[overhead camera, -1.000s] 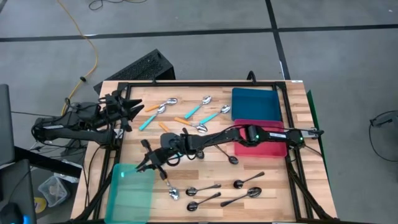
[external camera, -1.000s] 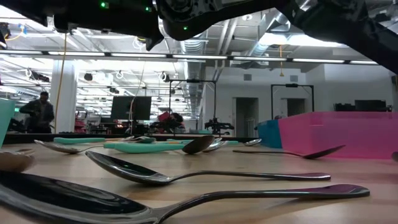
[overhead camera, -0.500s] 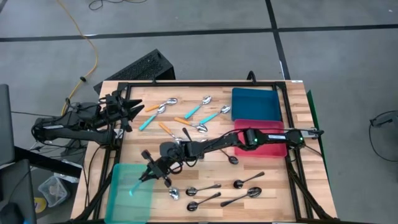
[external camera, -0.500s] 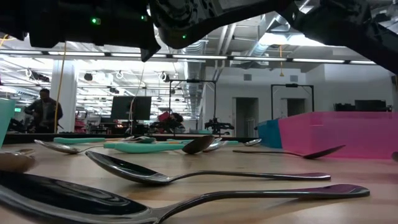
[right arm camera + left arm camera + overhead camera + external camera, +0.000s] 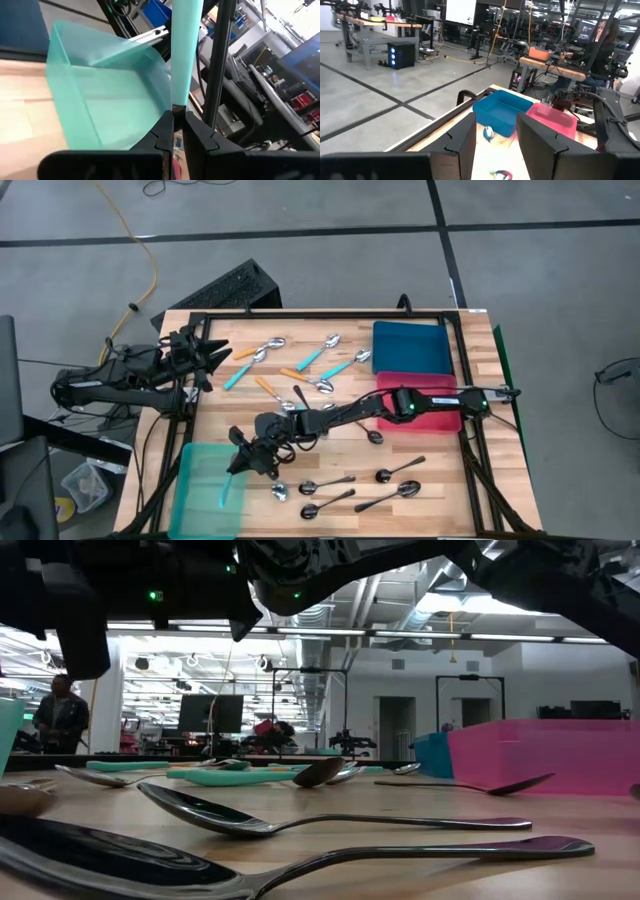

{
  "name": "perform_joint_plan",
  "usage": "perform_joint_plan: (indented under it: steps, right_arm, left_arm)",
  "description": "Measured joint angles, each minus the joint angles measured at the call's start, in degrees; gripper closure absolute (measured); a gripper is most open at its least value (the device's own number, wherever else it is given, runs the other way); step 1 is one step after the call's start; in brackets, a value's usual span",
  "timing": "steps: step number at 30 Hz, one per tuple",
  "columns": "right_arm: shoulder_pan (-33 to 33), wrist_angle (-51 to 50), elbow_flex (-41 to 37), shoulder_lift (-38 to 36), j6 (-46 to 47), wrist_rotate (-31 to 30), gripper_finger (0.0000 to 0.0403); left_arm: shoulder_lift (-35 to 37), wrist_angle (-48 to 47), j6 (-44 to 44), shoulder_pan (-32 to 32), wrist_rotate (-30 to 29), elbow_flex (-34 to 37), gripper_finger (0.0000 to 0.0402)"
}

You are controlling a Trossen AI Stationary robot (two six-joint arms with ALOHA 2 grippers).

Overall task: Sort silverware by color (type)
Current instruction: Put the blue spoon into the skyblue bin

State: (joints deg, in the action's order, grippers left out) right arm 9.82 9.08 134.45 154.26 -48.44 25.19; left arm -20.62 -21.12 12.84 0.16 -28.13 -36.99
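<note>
One teal-handled spoon (image 5: 182,45) was pinched in my right gripper (image 5: 243,463), fingers pressed on handle, held over teal bin (image 5: 200,510) because colours matched; release judged next. Remaining teal and orange spoons (image 5: 300,365) lay near table's far edge, dark metal spoons (image 5: 345,488) near front edge and mid-table. My left gripper (image 5: 208,356) waited at table's left edge, fingers spread, nothing between them.

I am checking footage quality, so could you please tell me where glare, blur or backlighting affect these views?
Low view: the nearest spoon is out of focus, the ceiling strip lights are bright, and the arms overhead are dark silhouettes. Right wrist view: the teal handle runs close past the lens and looks soft; the teal bin is clear. High view: evenly lit, no harsh glare.
</note>
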Motion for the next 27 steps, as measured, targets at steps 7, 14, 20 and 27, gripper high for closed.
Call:
perform_joint_plan:
  steps: [7, 14, 20, 27]
  right_arm:
    - [0.03, -1.81, 0.0, 0.0, -8.17, -4.83, 0.0355]
    - [0.84, -3.19, 0.02, -0.02, -12.55, -7.6, 0.0355]
    - [1.46, -5.27, 0.02, -0.02, -15.71, -9.9, 0.0355]
    - [1.97, -5.84, 0.02, -0.02, -19.61, -13.76, 0.0355]
  left_arm:
    - [0.0, 0.01, 0.0, -0.01, -0.01, 0.0, 0.0278]
    - [0.0, -0.01, 0.0, -0.01, -0.76, 0.0, 0.0278]
    - [0.0, -0.01, -0.11, 0.0, -0.93, 0.0, 0.0278]
    - [0.0, -0.03, -0.13, 0.0, -1.06, 0.0, 0.0278]
